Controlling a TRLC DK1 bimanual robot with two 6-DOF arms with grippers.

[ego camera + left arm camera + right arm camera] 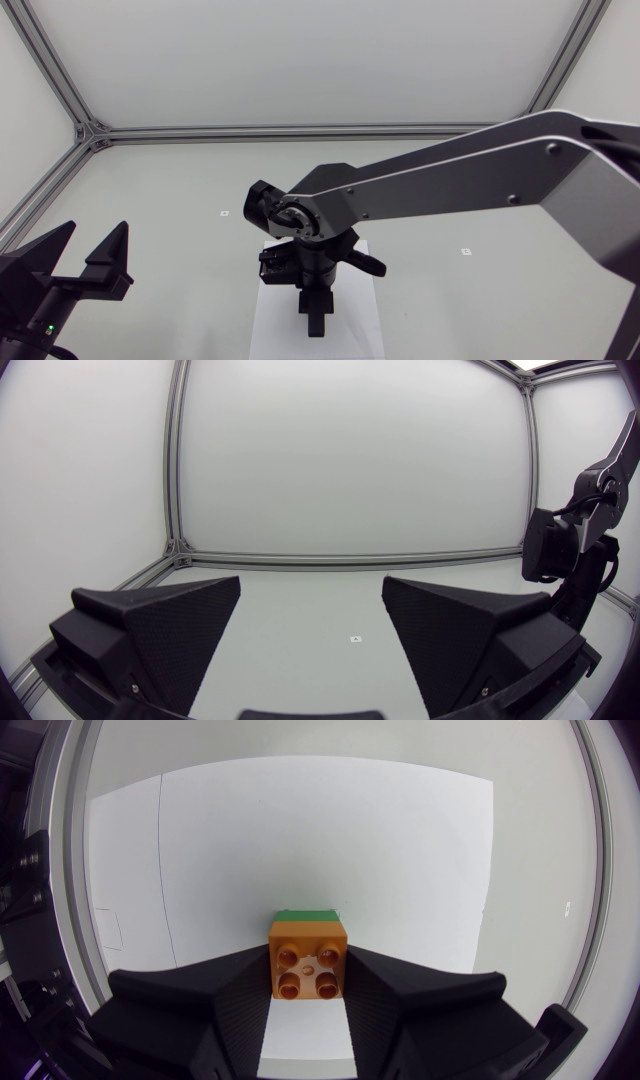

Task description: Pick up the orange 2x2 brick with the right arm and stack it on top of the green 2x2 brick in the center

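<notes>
In the right wrist view the orange 2x2 brick point(308, 970) sits between the two black fingers of my right gripper point(308, 1005), which touch it on both sides. A thin strip of the green 2x2 brick point(310, 915) shows just beyond and under the orange one; whether they are pressed together I cannot tell. In the head view my right arm point(450, 180) reaches over the table's middle, and its gripper point(315, 322) points down, hiding both bricks. My left gripper point(90, 258) stands open and empty at the near left, also seen as the left gripper point(310, 625) in its own wrist view.
A white sheet point(275, 325) lies on the table under my right gripper and shows as the white sheet point(300, 840) in the right wrist view. Small marks point(225, 213) dot the table. An aluminium frame point(90, 135) runs along the back and left sides.
</notes>
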